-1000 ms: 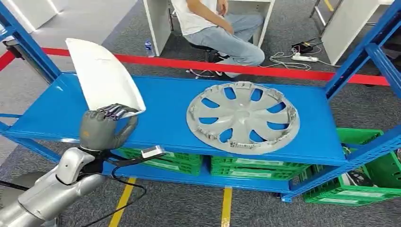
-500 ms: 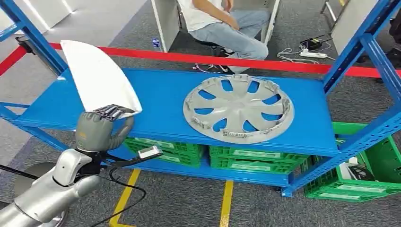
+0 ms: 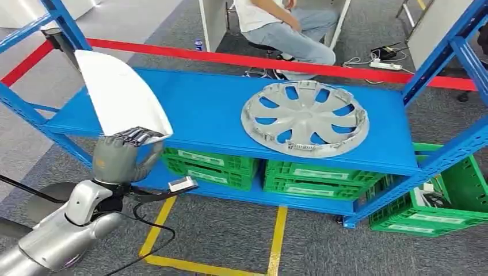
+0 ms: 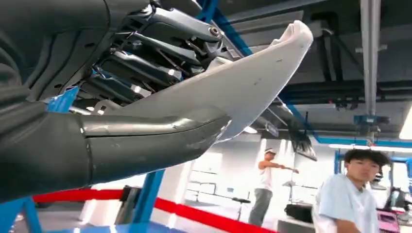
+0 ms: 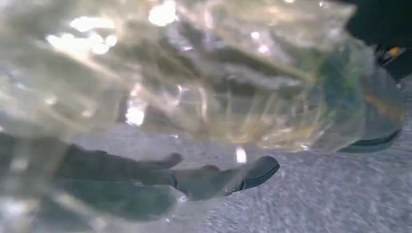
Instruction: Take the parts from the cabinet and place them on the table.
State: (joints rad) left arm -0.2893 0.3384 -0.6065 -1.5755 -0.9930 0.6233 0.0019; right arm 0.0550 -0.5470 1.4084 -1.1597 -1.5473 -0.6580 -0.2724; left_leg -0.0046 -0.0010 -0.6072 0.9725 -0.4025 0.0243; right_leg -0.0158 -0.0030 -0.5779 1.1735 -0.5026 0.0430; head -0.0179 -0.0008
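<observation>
grey carpet (image 3: 230, 236) marked with yellow tape lines (image 3: 277, 241) is seen under a blue metal cabinet (image 3: 207, 115). nearest, the left hand (image 3: 119, 156) is raised in front of the cabinet's left front corner, its fingers (image 3: 133, 137) curled over the lower edge of a white curved part (image 3: 118, 95), which is gripped and held upright, clear of the shelf; in the left wrist view the same white part (image 4: 233, 87) is seen clamped between the thumb and the darker fingers. the right hand (image 5: 160, 179) is seen in the right wrist view over the grey floor behind a blurred clear wrap (image 5: 194, 68); whether anything is held cannot be told. on the top shelf, toward its right end, a grey wheel cover (image 3: 305, 118) is laid flat. below it, green crates (image 3: 259, 172) are stowed on the lower shelf, and another green crate (image 3: 443, 213) stands on the floor by the right post. beyond the cabinet a red barrier tape (image 3: 259, 60) is stretched, and a seated person (image 3: 288, 29) is seen behind it.
</observation>
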